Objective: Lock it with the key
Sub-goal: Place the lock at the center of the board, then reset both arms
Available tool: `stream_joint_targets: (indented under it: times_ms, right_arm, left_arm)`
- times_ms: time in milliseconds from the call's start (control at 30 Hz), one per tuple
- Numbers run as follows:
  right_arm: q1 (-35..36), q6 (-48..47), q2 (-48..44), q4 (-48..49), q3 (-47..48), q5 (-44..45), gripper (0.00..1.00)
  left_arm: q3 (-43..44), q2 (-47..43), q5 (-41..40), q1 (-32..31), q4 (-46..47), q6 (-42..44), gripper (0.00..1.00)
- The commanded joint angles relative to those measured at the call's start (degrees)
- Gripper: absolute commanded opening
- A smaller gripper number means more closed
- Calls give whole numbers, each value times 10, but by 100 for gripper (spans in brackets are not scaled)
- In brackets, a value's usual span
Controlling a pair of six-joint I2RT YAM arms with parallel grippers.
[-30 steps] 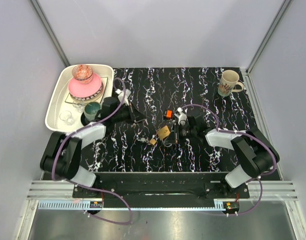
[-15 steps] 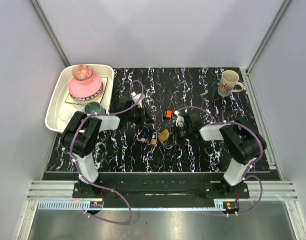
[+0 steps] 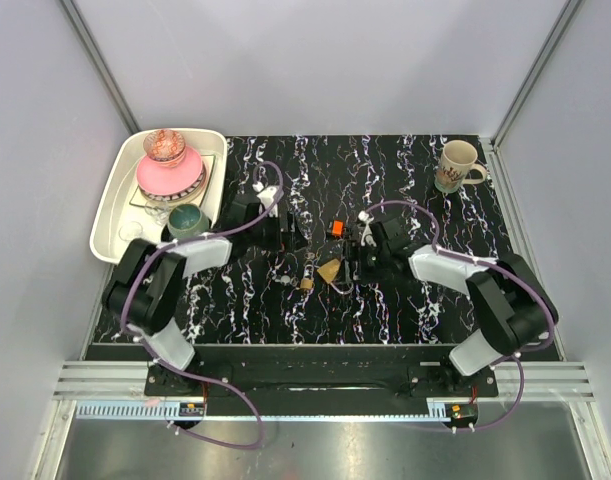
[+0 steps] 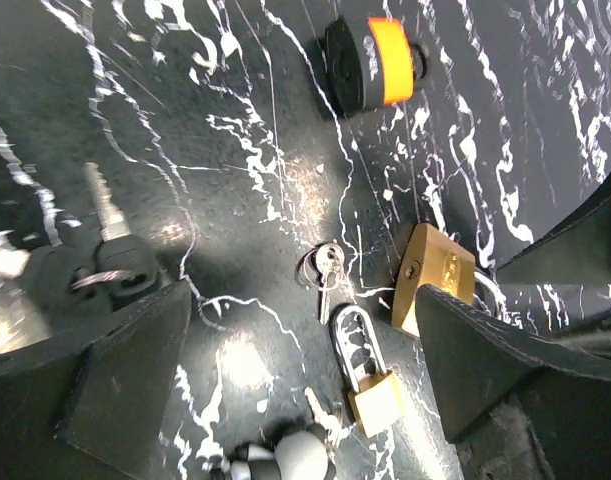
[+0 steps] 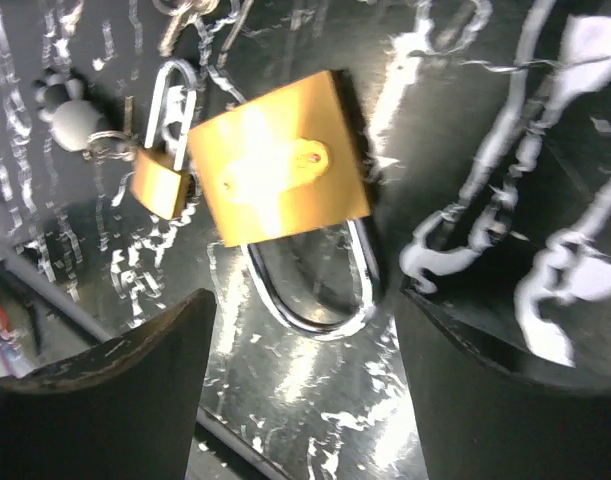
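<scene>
The black object with its orange band (image 4: 385, 62) lies on the black marbled table, apart from both grippers. A large brass padlock (image 3: 330, 270) lies flat, and its steel shackle (image 5: 315, 285) points in between my right fingers without touching them. A small brass padlock (image 4: 373, 392) (image 5: 160, 175) lies just left of it. My right gripper (image 3: 353, 262) (image 5: 300, 400) is open right over the large padlock. My left gripper (image 3: 290, 238) (image 4: 305, 370) is open above the small padlock and a ring of small keys (image 4: 325, 265), holding nothing.
A white tray (image 3: 110, 215) at the left holds a pink bowl, a glass and a green cup (image 3: 185, 217). A mug (image 3: 455, 165) stands at the back right. Black-headed keys (image 4: 110, 255) lie by my left finger. A grey paw-shaped fob (image 5: 70, 110) lies near the small padlock.
Both grippers have gone from shut to open. My left gripper has come down toward the padlocks. The large padlock now lies free in front of my right fingers.
</scene>
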Motion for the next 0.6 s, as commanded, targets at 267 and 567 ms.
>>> stream_joint_targets:
  times_ms: [267,567]
  right_arm:
    - [1,-28,-153,-83,11,228,100]
    - [0,-29,-266,-39,12,286,100]
  left_arm:
    - [-128,-399,-270,-1,0,90,99]
    - [-132,-517,-294,0,-64,90,99]
